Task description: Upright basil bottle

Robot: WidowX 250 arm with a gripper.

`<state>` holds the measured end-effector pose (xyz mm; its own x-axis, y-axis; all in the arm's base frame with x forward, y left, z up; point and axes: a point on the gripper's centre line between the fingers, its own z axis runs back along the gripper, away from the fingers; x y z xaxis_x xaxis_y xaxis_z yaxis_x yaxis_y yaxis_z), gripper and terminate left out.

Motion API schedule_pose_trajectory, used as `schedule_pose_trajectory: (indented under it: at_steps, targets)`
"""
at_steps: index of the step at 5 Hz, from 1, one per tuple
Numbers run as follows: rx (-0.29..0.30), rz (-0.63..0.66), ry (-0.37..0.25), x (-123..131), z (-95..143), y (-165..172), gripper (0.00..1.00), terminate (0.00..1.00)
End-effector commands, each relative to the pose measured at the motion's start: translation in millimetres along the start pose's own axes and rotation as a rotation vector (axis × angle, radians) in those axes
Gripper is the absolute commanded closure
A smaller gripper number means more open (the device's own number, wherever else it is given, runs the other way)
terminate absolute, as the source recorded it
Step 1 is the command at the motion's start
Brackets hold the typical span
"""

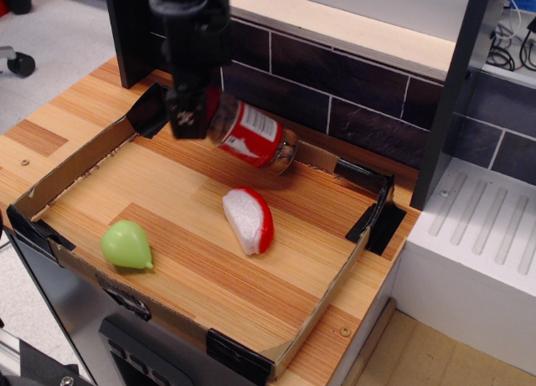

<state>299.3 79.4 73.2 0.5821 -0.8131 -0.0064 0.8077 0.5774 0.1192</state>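
The single view looks down at an angle on a shallow cardboard tray (84, 156) lying on a wooden table (50, 126), with a dark tiled wall (335, 93) at the far side.

The black gripper (194, 118) hangs over the far left part of the tray, its jaws clenched on the cap end of the bottle (251, 135). The cap itself is mostly hidden behind the fingers; only a sliver of red shows beside them. The bottle is in the air — clear of the tray floor — and tilted, its capped end up and to the left in the gripper, its clear base down and to the right, close to the tray's far wall. The red-and-white label faces the camera, and brownish contents show through the glass near the base.

On the tray floor, near the middle, lies a red-and-white wedge (248, 219), a toy fruit slice, white side turned left. It sits below and nearer than the bottle, apart from it. A green pear (126, 244) lies in the near left of the tray, just beside the near wall and well apart from the wedge.

Black clips (377, 218) hold the tray's corners — one at the right, one at the near edge. To the right of the table stands a white ribbed surface (477, 227), in front of a dark upright post (448, 93).
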Motion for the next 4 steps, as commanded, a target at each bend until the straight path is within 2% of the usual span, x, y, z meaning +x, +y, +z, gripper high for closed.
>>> schedule_pose_trajectory:
  at_steps: [1,2,4]
  targets:
    - [0.14,0.031,0.051,18,51,20,1.0,0.0]
    - [0.169,0.075,0.121,9,65,28,1.0,0.0]
    - [0.136,0.12,0.212,-30,76,37,1.0,0.0]
